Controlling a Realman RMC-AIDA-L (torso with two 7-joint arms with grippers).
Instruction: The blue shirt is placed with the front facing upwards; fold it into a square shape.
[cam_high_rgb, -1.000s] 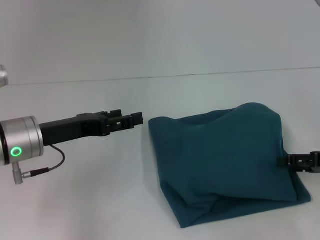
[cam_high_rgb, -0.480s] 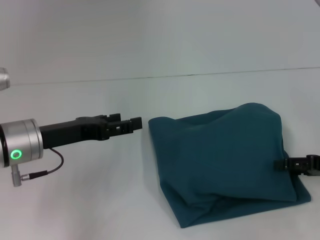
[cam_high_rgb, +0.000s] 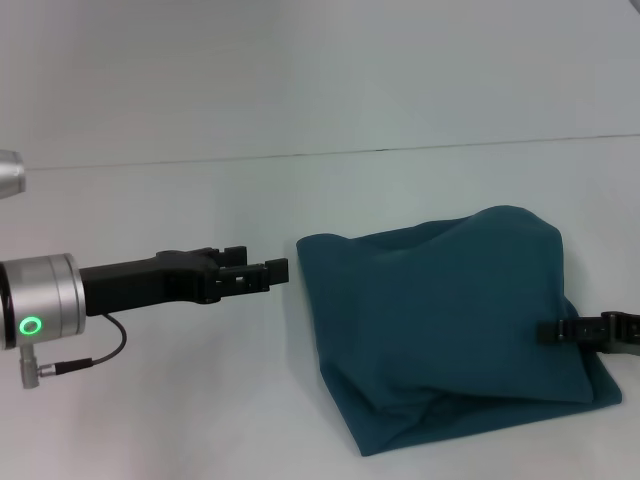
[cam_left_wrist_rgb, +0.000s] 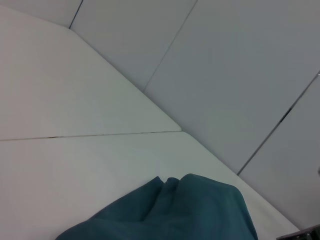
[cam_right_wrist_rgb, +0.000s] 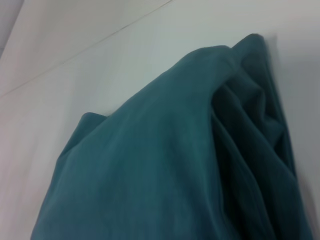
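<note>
The blue shirt (cam_high_rgb: 450, 320) lies folded into a rough, rumpled square on the right half of the white table, plain side up, with no print or collar showing. It fills the lower part of the left wrist view (cam_left_wrist_rgb: 185, 210) and most of the right wrist view (cam_right_wrist_rgb: 165, 165). My left gripper (cam_high_rgb: 262, 266) hovers just left of the shirt's left edge, open and holding nothing. My right gripper (cam_high_rgb: 548, 330) reaches in from the right border, its tip over the shirt's right side.
The white table (cam_high_rgb: 200, 400) stretches bare to the left and front of the shirt. Its far edge (cam_high_rgb: 320, 153) meets a pale wall. A cable hangs under my left arm's silver wrist (cam_high_rgb: 40, 300).
My left gripper has sunk a little lower beside the shirt's left edge. My right gripper has slid left, further over the shirt's right side. The shirt has not moved.
</note>
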